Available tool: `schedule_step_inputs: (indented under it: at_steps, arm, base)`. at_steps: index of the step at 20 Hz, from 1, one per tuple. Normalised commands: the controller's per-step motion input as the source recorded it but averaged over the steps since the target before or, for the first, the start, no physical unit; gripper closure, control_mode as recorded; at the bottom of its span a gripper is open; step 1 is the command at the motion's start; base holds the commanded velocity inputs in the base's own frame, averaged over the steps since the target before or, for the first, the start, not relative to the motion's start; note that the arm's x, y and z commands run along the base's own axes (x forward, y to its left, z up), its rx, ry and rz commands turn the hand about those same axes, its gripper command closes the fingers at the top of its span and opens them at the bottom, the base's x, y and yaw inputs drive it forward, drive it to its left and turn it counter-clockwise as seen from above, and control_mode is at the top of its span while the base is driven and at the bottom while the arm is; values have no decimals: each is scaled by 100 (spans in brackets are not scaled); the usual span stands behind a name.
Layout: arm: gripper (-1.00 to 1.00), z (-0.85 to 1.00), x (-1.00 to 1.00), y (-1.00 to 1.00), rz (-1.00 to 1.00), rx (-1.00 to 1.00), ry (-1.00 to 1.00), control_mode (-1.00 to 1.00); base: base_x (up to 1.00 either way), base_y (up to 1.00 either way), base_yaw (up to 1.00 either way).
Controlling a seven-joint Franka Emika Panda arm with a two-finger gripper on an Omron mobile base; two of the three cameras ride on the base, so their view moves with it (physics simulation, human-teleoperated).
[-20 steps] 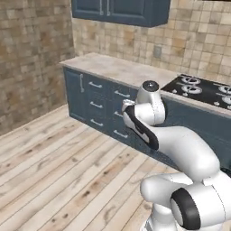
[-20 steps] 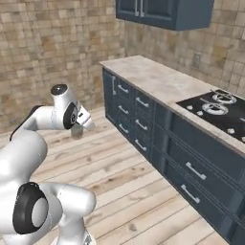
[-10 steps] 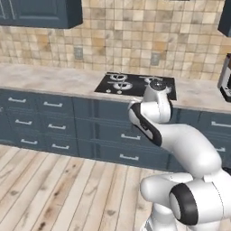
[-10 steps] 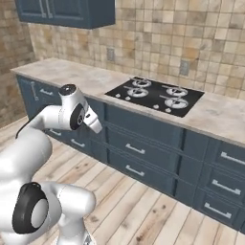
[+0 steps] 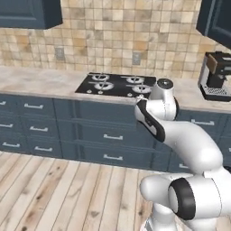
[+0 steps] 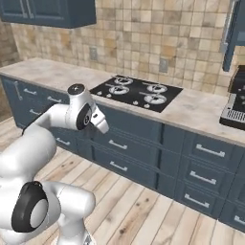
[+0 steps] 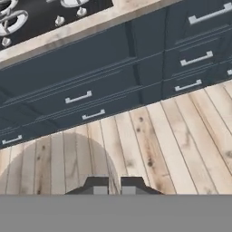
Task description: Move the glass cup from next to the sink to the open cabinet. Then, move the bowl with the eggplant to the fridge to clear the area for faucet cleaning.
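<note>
End effector [image 7: 114,185]: fingers together, holding glass cup, lower centre, over wooden floor [image 7: 149,140] | step: you drive toward open cabinet | keep arm tucked past cabinet drawers [image 7: 90,86].

One black cooktop [image 5: 118,85] with four burners at 12 o'clock. One coffee machine [image 5: 215,76] at 2 o'clock. Two wall outlets [image 5: 136,58] on the tiled backsplash.
</note>
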Motion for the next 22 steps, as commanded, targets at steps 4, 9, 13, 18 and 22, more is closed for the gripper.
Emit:
schedule_step_inputs:
  at_steps: [4,9,13,18,22]
  arm:
    - [100,0,0,0,0,0,0,100]
    - [100,0,0,0,0,0,0,100]
    - [100,0,0,0,0,0,0,100]
    - [100,0,0,0,0,0,0,100]
    - [100,0,0,0,0,0,0,100]
  base:
    - [5,-100,-28]
    - [25,-100,-28]
    - [37,-100,-25]
    - [87,-92,-14]
    - [71,-95,-14]
